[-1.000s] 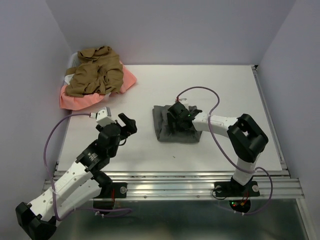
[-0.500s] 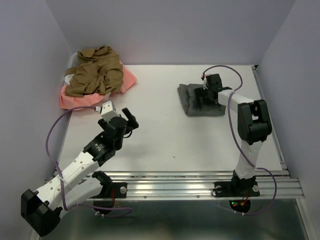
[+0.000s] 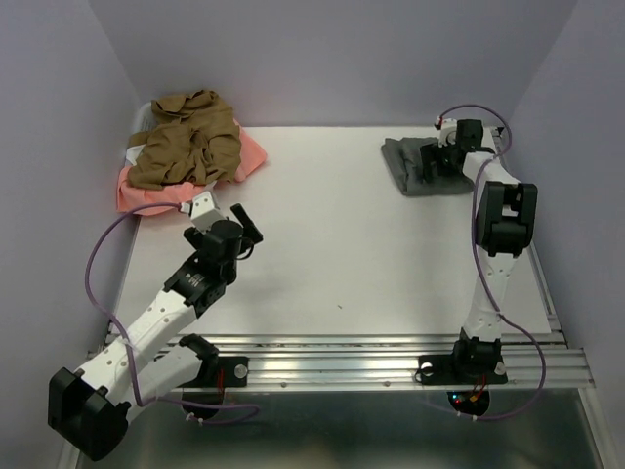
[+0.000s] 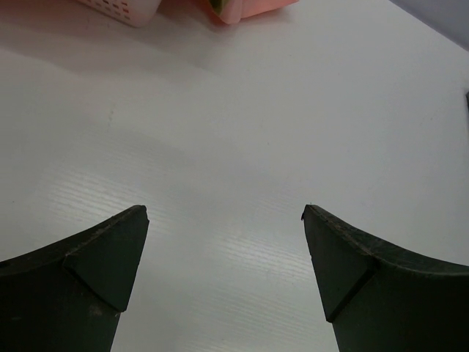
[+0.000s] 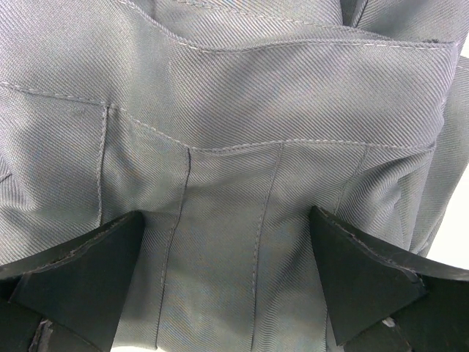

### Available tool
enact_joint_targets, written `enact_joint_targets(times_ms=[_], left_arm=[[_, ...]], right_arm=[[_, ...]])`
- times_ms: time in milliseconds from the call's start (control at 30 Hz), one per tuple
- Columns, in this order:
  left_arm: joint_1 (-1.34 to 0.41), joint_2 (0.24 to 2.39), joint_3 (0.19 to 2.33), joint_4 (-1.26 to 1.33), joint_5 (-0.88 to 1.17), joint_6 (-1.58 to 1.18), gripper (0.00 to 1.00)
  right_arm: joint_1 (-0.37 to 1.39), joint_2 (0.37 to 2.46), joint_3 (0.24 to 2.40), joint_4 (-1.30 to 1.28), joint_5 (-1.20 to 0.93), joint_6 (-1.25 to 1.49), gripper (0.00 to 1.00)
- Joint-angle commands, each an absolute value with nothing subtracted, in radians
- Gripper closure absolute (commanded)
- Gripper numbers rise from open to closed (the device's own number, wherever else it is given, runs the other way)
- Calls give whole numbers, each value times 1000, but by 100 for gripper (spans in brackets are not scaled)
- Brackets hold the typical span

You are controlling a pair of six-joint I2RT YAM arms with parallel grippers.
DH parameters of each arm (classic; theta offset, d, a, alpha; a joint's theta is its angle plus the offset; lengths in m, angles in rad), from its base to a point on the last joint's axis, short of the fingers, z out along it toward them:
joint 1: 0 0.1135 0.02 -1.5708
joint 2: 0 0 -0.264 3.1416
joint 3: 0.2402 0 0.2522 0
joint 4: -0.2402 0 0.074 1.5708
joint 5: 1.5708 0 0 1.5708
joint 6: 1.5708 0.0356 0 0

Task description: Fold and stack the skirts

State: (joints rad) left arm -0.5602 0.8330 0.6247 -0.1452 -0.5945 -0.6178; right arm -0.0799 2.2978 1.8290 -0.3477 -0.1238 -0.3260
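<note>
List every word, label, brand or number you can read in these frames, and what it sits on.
No text can be read in any view.
The grey skirt shows only seams and stitching, with no tag in sight.
The tan skirt and pink skirt show no print.
The table and the basket corner are unmarked.

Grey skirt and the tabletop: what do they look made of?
Grey skirt: woven cloth, likely a twill, with a matte finish. Fine diagonal ribs and stitched seams show in the right wrist view. Table: probably white corrugated plastic sheet, slightly glossy, going by the faint parallel lines and soft reflections.
</note>
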Motion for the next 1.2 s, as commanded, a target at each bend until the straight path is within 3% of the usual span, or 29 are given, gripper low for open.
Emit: enact_joint_targets(times_ms=[0,467,867,1033,1167], left_arm=[[-532,857,667,-100,-597,-600,1],[-459,917,703,-147,-554,-621,1],[-457,907,745,-127,-485,-595,1],[-456,910,793,-173,-465,-612,1],[-454,913,844,-267,-459,-649,1]], right_arm=[[-107,2374,1940,-445,-71,-353,0],[-184,2479,2137,-457,32,-202,0],[-193,2210,2252,-575,-133,-282,0],[-95,1901,1928,-439,-138,-212,0],[59,1602,1445,-325,52,-134,0]])
